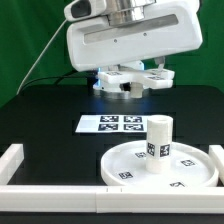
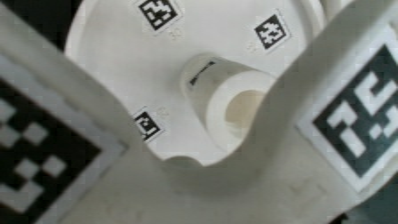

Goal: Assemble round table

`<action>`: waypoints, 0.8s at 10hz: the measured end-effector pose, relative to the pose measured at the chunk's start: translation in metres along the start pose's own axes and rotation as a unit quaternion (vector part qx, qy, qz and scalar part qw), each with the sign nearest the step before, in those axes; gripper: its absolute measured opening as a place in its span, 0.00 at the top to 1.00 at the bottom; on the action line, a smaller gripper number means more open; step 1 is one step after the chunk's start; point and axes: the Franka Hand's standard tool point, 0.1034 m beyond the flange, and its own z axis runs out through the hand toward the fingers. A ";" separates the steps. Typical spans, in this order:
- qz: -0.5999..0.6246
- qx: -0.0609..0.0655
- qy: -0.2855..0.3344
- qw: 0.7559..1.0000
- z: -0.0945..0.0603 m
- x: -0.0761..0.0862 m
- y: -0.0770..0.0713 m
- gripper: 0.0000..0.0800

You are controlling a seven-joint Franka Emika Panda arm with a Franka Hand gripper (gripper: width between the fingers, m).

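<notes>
Your hand [image 1: 129, 72] is closed on the cross-shaped foot [image 1: 121, 82], which hangs in the air beneath it, well above the tabletop [image 1: 50, 110]. The leg [image 1: 158, 143] stands upright in the middle of the round disc [image 1: 192, 166], and the disc lies flat towards the exterior view's right, near the white rail [image 1: 22, 158] that borders the work area.

The step in hand looks like fitting the foot onto the top of the leg. In the wrist view the foot's tagged arms [image 2: 50, 140] fill the foreground, with the leg's open top [image 2: 240, 108] and the disc [image 2: 178, 40] showing between them. So you seem roughly over the leg, though not plainly centred.

Next you'll likely need to line the foot's middle up with the leg's top, keep the foot level, and come straight down.

There's plenty of open air between foot and leg. The marker board [image 1: 115, 124] lies flat just beside the disc, out of the way. Mind the rail close to the disc's edge, and avoid pushing sideways on the leg.
</notes>
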 end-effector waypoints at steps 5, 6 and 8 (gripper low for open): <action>0.001 0.004 -0.009 1.000 0.033 -0.008 -0.017 0.54; 0.002 0.005 -0.009 1.000 0.034 -0.007 -0.017 0.54; 0.000 0.005 -0.003 1.000 0.037 -0.003 -0.019 0.54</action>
